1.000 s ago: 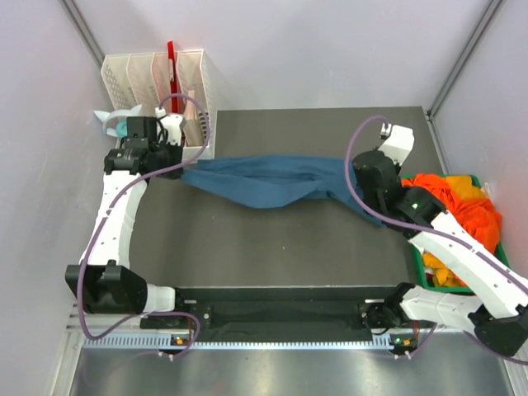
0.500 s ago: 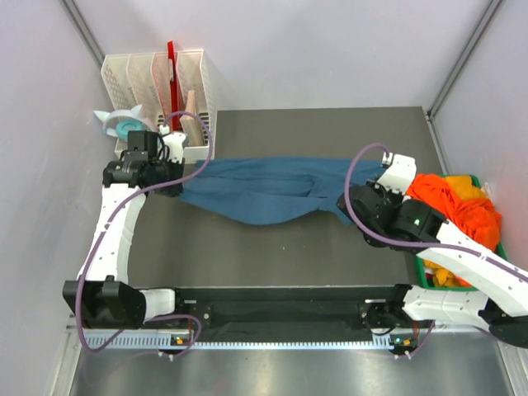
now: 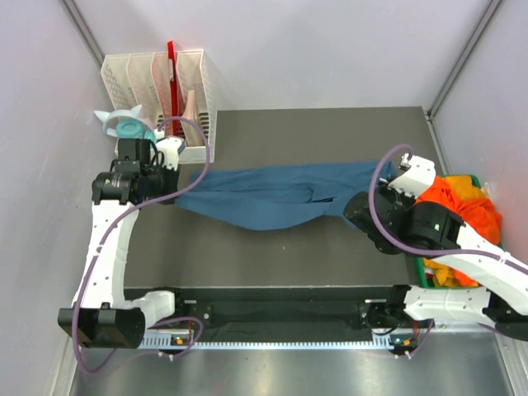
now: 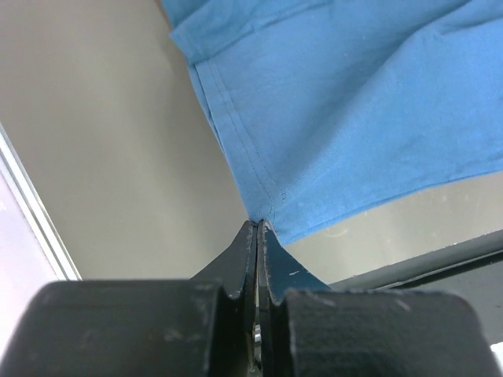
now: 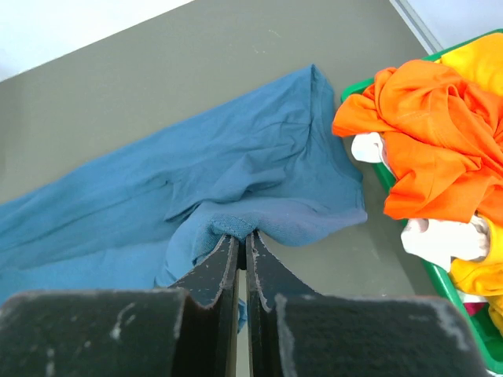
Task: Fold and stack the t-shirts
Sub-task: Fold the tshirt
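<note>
A large teal-blue t-shirt (image 3: 272, 194) hangs stretched between my two grippers across the middle of the dark table (image 3: 247, 247). My left gripper (image 3: 175, 195) is shut on its left hemmed corner (image 4: 259, 212). My right gripper (image 3: 353, 208) is shut on a bunched fold of its right side (image 5: 236, 224). The shirt sags in the middle towards the table. Orange t-shirts (image 3: 458, 202) with yellow and white fabric lie heaped in a green bin (image 3: 425, 276) at the right; they also show in the right wrist view (image 5: 432, 141).
A white wire file rack (image 3: 161, 82) with a red item stands at the back left corner. A teal and white tape dispenser (image 3: 122, 125) sits just left of it. Pale walls close the table at the back and sides.
Both grippers have drawn towards the near edge with the teal shirt held between them. The left arm shifted nearer, and the right arm moved nearer too.
</note>
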